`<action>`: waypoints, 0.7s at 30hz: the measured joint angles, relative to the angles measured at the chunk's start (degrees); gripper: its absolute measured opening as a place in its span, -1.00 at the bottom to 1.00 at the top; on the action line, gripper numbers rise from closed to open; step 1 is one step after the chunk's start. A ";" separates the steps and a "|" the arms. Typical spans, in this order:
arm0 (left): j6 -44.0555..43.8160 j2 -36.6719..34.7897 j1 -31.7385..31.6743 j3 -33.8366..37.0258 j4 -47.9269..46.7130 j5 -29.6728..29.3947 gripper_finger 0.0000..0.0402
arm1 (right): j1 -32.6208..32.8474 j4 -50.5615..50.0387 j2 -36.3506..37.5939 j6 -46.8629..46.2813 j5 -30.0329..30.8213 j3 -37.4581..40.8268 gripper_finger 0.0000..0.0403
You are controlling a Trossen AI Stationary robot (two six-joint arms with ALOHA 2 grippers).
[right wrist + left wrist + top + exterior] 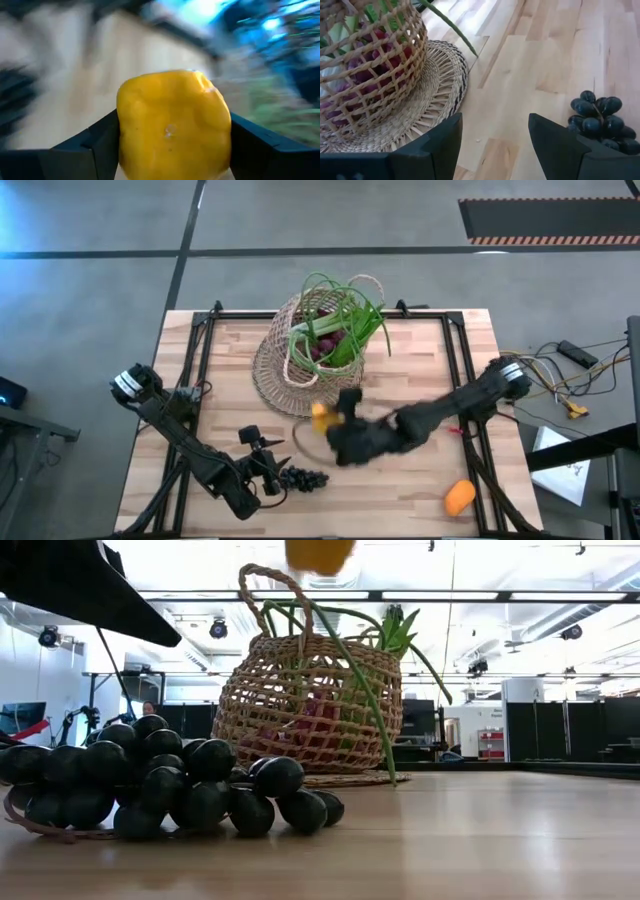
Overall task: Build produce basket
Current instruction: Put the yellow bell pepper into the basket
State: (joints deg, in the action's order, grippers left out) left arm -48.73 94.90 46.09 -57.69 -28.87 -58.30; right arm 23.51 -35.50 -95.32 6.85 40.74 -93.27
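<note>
One basket (300, 355) | one grape bunch (305, 478) | right gripper (172, 135) clamps yellow pepper (172, 125) | left gripper (492, 145) spread, empty

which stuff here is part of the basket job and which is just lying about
Job:
basket
green onions in it
yellow pepper piece, held by right gripper
black grapes on the table, by left gripper
oblong orange item

Lying about:
cables off the table's right edge

Lab hall: ceiling spotlights (219, 629), monitors (22, 717).
</note>
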 joint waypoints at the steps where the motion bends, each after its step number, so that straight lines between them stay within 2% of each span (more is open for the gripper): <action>1: 0.07 0.24 0.00 0.00 0.06 0.04 0.05 | -1.47 0.41 0.99 1.31 1.12 -1.31 0.35; 4: 0.07 0.73 0.00 0.00 -0.02 0.20 0.05 | -8.47 2.66 4.13 2.58 0.65 -3.53 0.34; 7: 0.07 0.82 0.00 0.00 0.03 0.20 0.05 | -18.01 3.99 5.51 -0.85 -2.08 -3.90 0.33; 13: 0.09 0.82 0.00 0.00 0.20 0.15 0.05 | -37.21 6.60 1.47 -12.58 -20.92 -1.71 0.34; 17: 0.09 0.82 0.00 0.00 0.20 0.00 0.05 | -43.46 8.38 -4.11 -16.34 -26.84 -1.36 0.34; 21: 0.00 0.82 0.00 0.00 0.20 -0.09 0.05 | -45.23 9.48 -8.12 -16.72 -30.35 -1.36 0.42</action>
State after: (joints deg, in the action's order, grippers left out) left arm -48.73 95.72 46.09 -57.69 -28.66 -58.39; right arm -21.71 -26.02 -103.44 -9.87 10.40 -94.63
